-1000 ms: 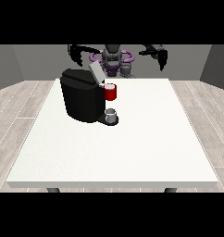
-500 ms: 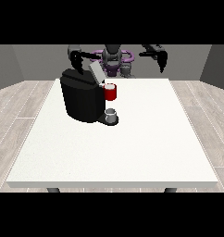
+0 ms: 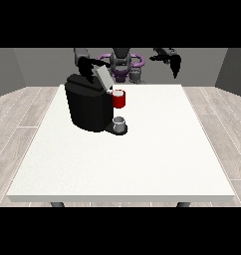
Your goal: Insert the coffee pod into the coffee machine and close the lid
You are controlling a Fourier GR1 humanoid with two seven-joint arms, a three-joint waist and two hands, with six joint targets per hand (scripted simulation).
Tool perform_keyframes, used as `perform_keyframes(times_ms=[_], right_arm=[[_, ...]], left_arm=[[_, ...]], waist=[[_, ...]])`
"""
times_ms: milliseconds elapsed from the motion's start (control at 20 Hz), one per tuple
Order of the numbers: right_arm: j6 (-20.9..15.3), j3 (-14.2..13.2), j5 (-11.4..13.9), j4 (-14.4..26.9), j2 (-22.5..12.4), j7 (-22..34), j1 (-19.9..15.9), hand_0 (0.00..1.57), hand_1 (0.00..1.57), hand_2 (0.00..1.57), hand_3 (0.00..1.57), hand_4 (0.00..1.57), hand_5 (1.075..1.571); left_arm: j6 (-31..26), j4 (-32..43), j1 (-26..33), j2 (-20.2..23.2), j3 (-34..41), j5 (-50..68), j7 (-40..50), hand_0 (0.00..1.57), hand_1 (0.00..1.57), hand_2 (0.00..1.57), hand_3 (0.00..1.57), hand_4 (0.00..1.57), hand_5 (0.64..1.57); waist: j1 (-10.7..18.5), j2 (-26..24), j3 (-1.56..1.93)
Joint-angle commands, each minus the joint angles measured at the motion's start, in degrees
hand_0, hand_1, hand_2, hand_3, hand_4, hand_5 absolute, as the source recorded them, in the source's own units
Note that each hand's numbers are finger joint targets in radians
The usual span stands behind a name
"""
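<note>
**A:** Where is the coffee pod?

**B:** I cannot pick it out with certainty. A small grey thing (image 3: pixel 120 122) stands on the black base at the foot of the coffee machine (image 3: pixel 89 107), but whether it is the pod or a cup I cannot tell.

**A:** And the machine itself?

**B:** It is a black block standing on the left half of the white table (image 3: pixel 142 159), toward the far edge. Its lid (image 3: pixel 103 77) is a pale grey flap, tilted up and open above the top. A red thing at the machine (image 3: pixel 119 98) sits at its front, right above the grey thing.

**A:** What are the hands doing?

**B:** The hand at the view's left (image 3: pixel 85 69) hangs over the back of the machine's top, just beside the raised lid. I cannot tell whether it touches the lid, or how its fingers lie. The hand at the view's right (image 3: pixel 176 64) is held up in the air beyond the table's far right corner, well apart from the machine, fingers pointing downward and holding nothing.
</note>
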Motion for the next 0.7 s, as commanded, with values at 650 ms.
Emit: perform_keyframes(times_ms=[650], right_arm=[[-1.9,2.6,3.5,2.5,3.1,0.7,-7.6,0.00,0.00,0.00,0.00,0.08,1.571]], left_arm=[[-0.4,3.4,-2.1,5.0,2.5,2.6,-1.8,0.00,0.00,0.00,0.00,0.00,1.571]], waist=[[-1.5,3.5,0.13]])
